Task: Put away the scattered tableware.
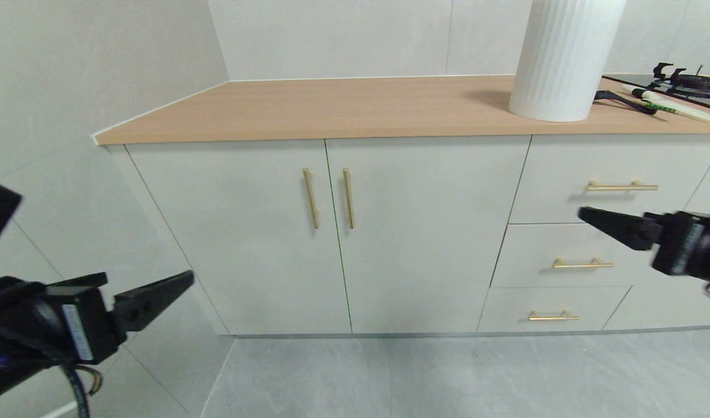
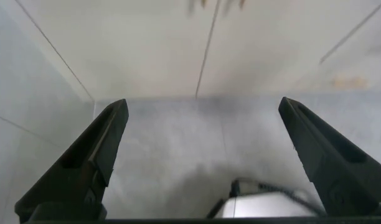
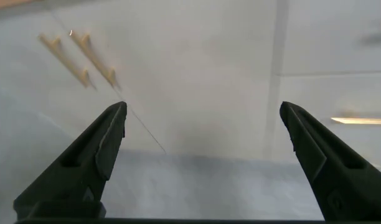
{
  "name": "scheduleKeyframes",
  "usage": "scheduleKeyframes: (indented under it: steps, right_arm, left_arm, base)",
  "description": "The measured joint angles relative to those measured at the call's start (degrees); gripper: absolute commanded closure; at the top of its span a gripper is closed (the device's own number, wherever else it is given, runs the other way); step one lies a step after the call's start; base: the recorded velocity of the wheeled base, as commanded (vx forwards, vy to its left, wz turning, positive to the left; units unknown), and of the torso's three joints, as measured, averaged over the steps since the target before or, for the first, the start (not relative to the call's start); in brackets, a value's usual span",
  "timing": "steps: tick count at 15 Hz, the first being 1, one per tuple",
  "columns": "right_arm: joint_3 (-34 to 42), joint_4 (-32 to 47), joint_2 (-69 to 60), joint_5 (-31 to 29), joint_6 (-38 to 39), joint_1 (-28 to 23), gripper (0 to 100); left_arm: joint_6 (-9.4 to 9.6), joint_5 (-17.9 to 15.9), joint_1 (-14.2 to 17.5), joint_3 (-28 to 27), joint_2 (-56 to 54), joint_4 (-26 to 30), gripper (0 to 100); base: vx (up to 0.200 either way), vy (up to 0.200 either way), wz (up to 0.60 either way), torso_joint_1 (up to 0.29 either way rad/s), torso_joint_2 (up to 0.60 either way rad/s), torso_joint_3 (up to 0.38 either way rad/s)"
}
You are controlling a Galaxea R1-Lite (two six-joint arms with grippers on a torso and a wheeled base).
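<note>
Wrist views — left gripper (image 2: 203, 109) fingers apart, right gripper (image 3: 203, 109) fingers apart; head view — utensils (image 1: 674, 108) on countertop (image 1: 331, 107) beside white ribbed cylinder (image 1: 563, 58).

Pale wood-grain countertop (image 1: 343, 107) over off-white cabinet doors (image 1: 244, 244) with brass-gold handles (image 1: 311, 197). White vessel (image 1: 563, 58) with vertical ribbing; white utensil (image 1: 677, 108) with green marks; black hob (image 1: 688, 84). Black left gripper (image 2: 203, 109) and right gripper (image 3: 203, 109); grey mottled floor (image 1: 447, 377).

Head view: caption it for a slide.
Open left tool and right tool before closed cabinet; white ribbed container and utensils on counter.
</note>
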Motion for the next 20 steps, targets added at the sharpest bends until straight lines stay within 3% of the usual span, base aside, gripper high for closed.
scheduleKeyframes:
  steps: [2,4,8,10,14,17,20]
  right_arm:
    - [3.00,10.87,-13.09,0.28,-1.29,-1.85,0]
    - [5.99,16.92,-24.33,0.61,-2.17,-6.64,0]
    - [10.30,21.09,-41.98,0.11,-12.30,-16.80,0]
    - [12.18,21.50,-48.93,0.06,-17.15,-21.37,0]
    - [17.91,21.47,-60.87,0.72,-23.28,-25.89,0]
    - [21.93,20.52,-63.95,0.66,-22.93,-26.66,0]
    - [29.03,16.55,-64.76,1.49,-21.92,-26.77,0]
  left_arm:
    - [2.26,0.11,2.93,1.83,-8.07,0.43,0]
    - [5.18,0.13,8.46,3.23,-16.48,2.29,0]
    - [12.35,0.02,20.72,5.68,-32.93,6.83,0]
    - [14.46,-0.11,24.78,8.05,-39.96,7.63,0]
    - [16.12,-0.54,28.00,12.69,-51.43,7.84,0]
    - [15.92,0.88,29.68,17.43,-56.22,6.94,0]
    - [16.25,0.96,30.01,25.66,-57.71,1.96,0]
  base:
    - [0.000,0.000,0.00,0.000,0.00,0.000]
    - [0.000,0.000,0.00,0.000,0.00,0.000]
    - [0.000,0.000,0.00,0.000,0.00,0.000]
    - [0.000,0.000,0.00,0.000,0.00,0.000]
    - [0.000,0.000,0.00,0.000,0.00,0.000]
    - [0.000,0.000,0.00,0.000,0.00,0.000]
    - [0.000,0.000,0.00,0.000,0.00,0.000]
